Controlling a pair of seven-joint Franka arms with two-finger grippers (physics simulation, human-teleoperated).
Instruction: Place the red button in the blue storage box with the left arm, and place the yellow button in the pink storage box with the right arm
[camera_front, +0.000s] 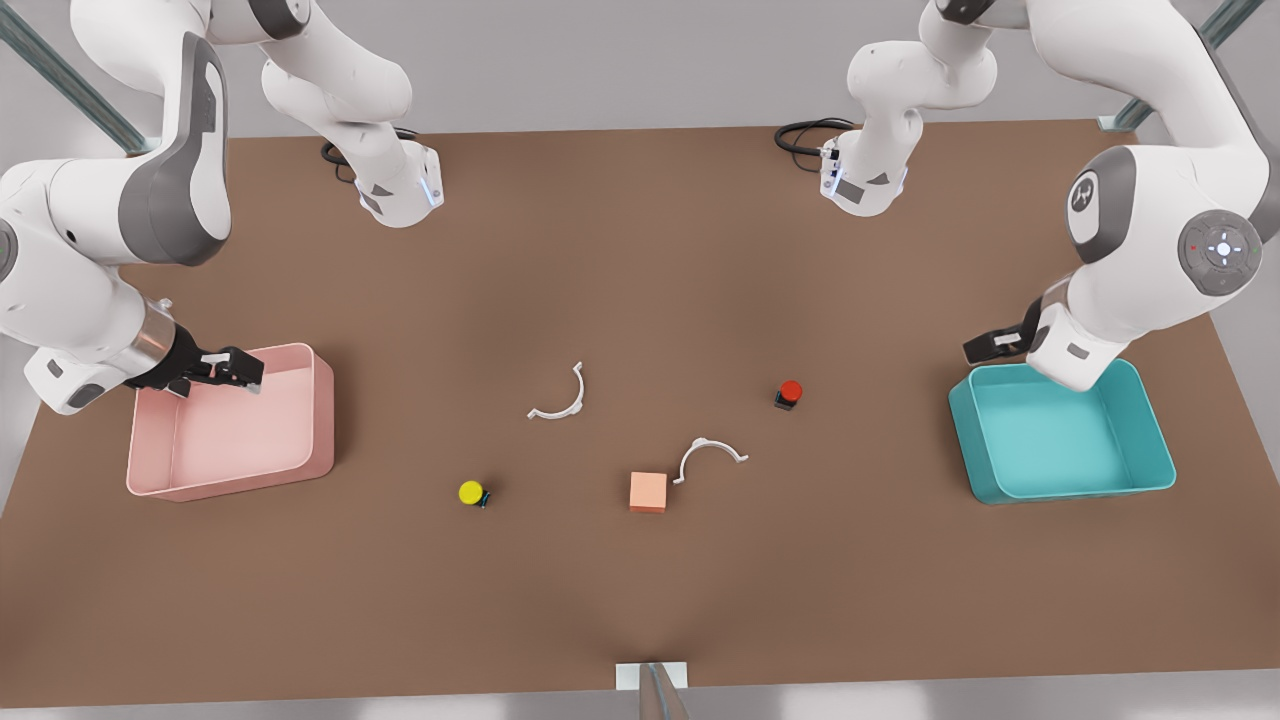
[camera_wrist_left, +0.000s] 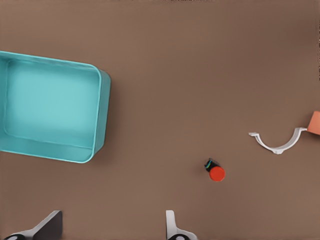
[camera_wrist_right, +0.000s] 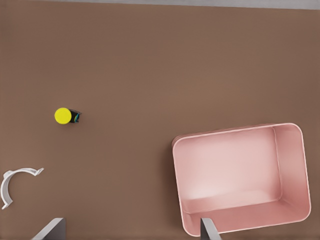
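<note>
Right gripper (camera_front: 243, 376): we see it over the far wall of the pink box (camera_front: 300, 462), at the front view's left; fingers spread, holding nothing.
Yellow button (camera_front: 471, 492): on the table (camera_front: 640, 260), apart from the pink box, toward centre.
Orange cube (camera_front: 648, 491): mid-table, beside a white clip (camera_front: 709, 455).
Red button (camera_front: 790, 392): on the table, well apart from the blue box (camera_front: 975, 455).
Left gripper (camera_front: 985, 346): above the blue box's far corner; fingers (camera_wrist_left: 172, 227) spread, empty.
Writing: we read none.
</note>
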